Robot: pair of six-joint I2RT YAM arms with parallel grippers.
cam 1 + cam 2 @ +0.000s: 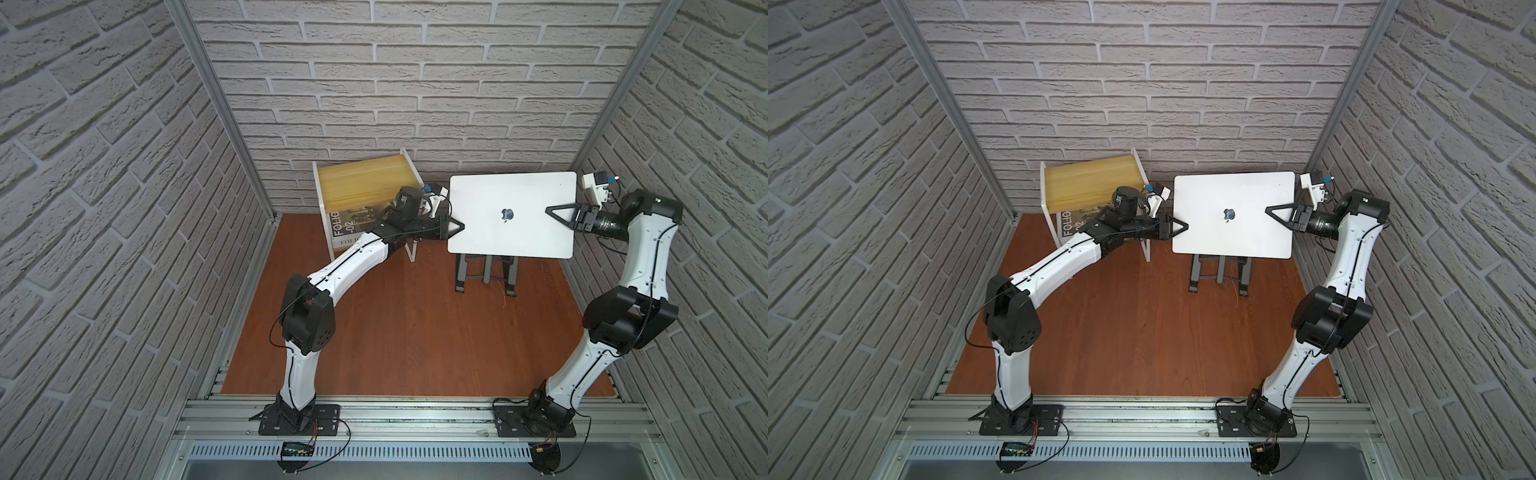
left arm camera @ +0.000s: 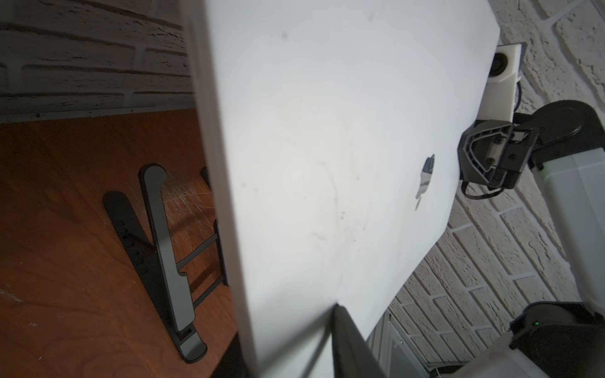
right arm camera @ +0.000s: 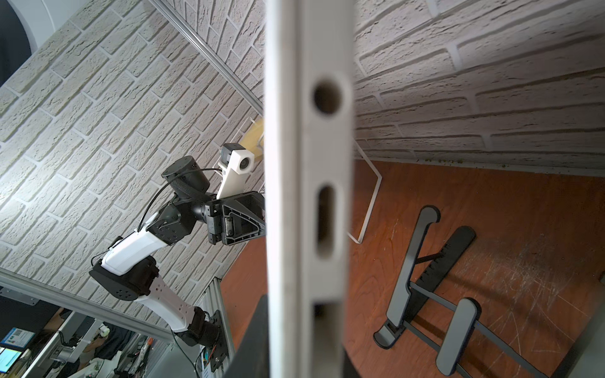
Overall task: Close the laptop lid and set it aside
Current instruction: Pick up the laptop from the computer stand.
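Treat the closing step as done: note the lid (image 1: 482,191) lying flat on the base of the laptop (image 1: 515,241), logo face up in both top views, with only a thin seam along the side edge in the right wrist view. Find the laptop at the far right of the counter (image 1: 395,332), held tilted in the air directly over the dark folding stand (image 1: 486,272). Confirm in the left wrist view a clear gap between the two, with the stand lying alone on the wood. Read the left hand (image 1: 457,226) as clamped on the middle of the left edge, one finger over the top face and the other presumably beneath, out of sight. Read the right hand (image 1: 559,214) as clamped likewise on the middle of the right edge. Count the lift off the stand as done. Count the setting aside as not yet done, with no part of the laptop touching the counter. Judge the remaining work as a joint carry to a free spot, a level descent, and a release by both hands. Expect the open wood near and left of the stand to suit. Avoid the book (image 1: 337,226) in its white rack (image 1: 321,199) at the far left. Bring both hands level during the carry, to guard against slip or twist of a thin, smooth shell gripped at only two edges.
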